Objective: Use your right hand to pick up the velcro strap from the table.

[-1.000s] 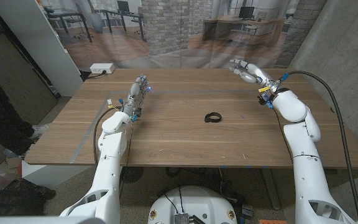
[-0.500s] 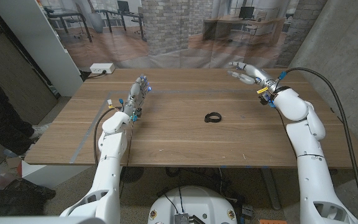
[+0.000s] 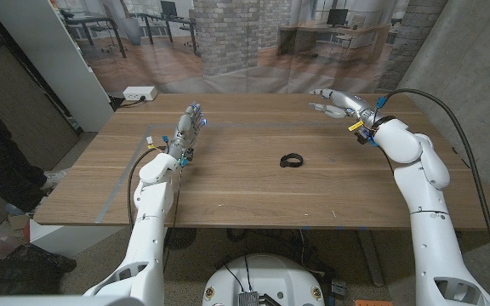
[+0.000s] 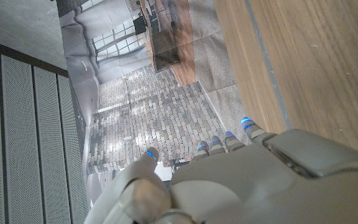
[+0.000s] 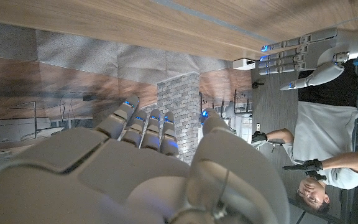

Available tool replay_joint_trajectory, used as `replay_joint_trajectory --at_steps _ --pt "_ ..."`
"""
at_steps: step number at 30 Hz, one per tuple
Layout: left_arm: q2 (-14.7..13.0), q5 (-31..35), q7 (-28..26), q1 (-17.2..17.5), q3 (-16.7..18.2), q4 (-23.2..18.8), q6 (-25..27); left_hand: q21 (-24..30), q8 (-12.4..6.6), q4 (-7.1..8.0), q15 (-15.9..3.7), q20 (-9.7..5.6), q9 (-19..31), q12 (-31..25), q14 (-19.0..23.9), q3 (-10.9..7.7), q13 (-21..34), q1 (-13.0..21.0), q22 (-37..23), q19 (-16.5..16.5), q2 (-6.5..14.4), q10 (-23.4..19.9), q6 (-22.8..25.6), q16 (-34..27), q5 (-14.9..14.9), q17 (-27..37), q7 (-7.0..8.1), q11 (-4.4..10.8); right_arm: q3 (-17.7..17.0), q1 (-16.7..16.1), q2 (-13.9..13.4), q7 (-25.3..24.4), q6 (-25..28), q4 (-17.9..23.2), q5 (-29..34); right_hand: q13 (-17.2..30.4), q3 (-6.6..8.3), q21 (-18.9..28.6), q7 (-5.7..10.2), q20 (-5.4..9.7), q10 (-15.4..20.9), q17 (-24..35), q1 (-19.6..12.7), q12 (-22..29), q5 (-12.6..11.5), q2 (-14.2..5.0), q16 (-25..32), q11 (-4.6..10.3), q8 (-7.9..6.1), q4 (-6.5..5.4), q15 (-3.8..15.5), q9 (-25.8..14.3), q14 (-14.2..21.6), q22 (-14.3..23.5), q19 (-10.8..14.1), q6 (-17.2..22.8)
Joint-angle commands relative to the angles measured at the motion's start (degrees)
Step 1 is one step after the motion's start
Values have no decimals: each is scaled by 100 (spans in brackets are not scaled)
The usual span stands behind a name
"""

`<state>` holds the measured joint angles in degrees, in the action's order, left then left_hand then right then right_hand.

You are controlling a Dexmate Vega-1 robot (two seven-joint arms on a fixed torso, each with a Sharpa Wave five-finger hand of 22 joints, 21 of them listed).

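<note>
My right hand (image 3: 337, 104) hangs above the far right part of the surface (image 3: 245, 191), fingers (image 3: 318, 93) spread apart and extended, holding nothing. The velcro strap (image 3: 292, 160) lies near the middle of the surface, well apart from these fingers, nearer to me and toward my left side; nothing sits between it and my hand. It appears as a small dark loop, coiled on itself and lying low against the wood. I judge it light, soft and flexible, not fragile, likely to flatten or uncoil under pressure rather than resist. Its low profile is the main difficulty: fingertips can slide over the band or push it along the smooth wood instead of lifting it. The recommended hold is a pinch across one side of the loop, thumb on the outside and a finger inside the ring, so that the band is trapped between pads and not scraped from above. Approach calls for bringing the hand back toward me and inward, then lowering onto the strap with fingers parted. My left hand (image 3: 189, 127) waits at the far left part of the surface, fingers straight and loosely apart, holding nothing; it also shows in the right wrist view (image 5: 303, 53). The pickup is not yet begun.
</note>
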<state>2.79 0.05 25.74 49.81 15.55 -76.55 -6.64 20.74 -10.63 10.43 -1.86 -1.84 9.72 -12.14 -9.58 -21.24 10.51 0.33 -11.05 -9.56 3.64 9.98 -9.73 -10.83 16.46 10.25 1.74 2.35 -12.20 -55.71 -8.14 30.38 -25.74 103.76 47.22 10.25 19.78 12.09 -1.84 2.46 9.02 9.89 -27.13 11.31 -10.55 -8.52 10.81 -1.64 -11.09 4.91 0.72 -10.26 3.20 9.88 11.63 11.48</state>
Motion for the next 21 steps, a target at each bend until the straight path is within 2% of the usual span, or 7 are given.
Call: replay_joint_trajectory --at_steps 1,21 --pt "-17 -25 21 17 5 -19 25 -21 9 -1 -38 22 28 18 -930 3 10 40 -15 -188 551 301 -363 1 37 26 5 6 99 8 -89 198 45 125 235 31 31 31 3 89 58 10 -69 12 0 14 40 16 -16 45 12 -19 71 18 63 55" --pt "-50 -6 57 -28 -4 55 -21 -32 0 0 -44 39 28 15 -912 11 11 40 -16 -183 554 274 -329 -1 45 26 -6 -2 251 127 -243 460 57 119 486 32 44 31 69 91 155 12 -131 23 6 14 40 62 -33 131 63 -22 132 22 117 151"
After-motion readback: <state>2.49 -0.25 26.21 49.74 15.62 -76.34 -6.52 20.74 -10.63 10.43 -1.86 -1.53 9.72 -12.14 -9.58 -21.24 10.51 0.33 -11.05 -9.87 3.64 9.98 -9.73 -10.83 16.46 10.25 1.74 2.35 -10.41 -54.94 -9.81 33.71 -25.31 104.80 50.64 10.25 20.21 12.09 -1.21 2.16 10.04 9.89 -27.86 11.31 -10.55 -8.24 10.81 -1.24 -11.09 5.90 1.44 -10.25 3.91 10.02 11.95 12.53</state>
